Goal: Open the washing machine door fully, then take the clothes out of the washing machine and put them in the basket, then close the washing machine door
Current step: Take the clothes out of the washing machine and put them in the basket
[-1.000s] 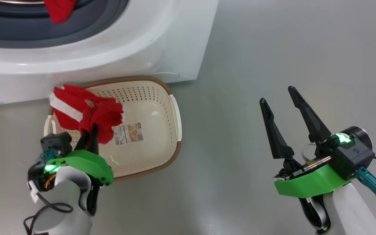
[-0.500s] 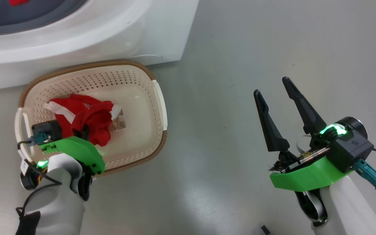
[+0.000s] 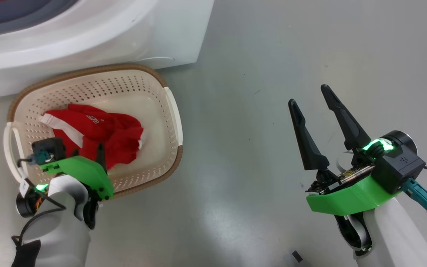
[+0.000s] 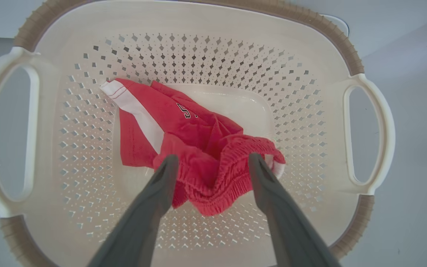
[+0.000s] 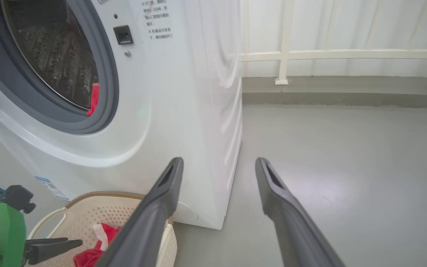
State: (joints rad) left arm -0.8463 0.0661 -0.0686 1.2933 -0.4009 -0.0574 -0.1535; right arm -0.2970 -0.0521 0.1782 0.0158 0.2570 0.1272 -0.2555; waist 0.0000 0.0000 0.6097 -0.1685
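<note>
The left tool [image 4: 213,157] hangs wide, its fingers [image 4: 154,200] flanking a crumpled red garment [image 4: 195,126] with white trim, which lies in the middle of the basket [image 4: 213,44]. The basket sits on the grey floor [image 3: 254,111] against the white washing machine [image 5: 184,92]. A second red garment [image 5: 94,98] rests at the lip of its drum [image 5: 58,55]. The right tool [image 3: 308,94], also wide, hovers above the floor.

Cream-white perforated plastic basket [image 3: 124,83]: diamond-hole pattern, brown ribbed rim. Bright red fabric garment [image 3: 98,129]: white stripe, white trim, small dark lettering. White boxy washing machine [image 5: 169,92]: grey rubber ring [image 5: 106,74], dotted steel drum [image 5: 58,48], small blue label [image 5: 50,187]. Plain grey floor [image 3: 258,55]. Dark fingers, green mounts on left end effector [image 4: 213,158] and right end effector [image 3: 308,94].
</note>
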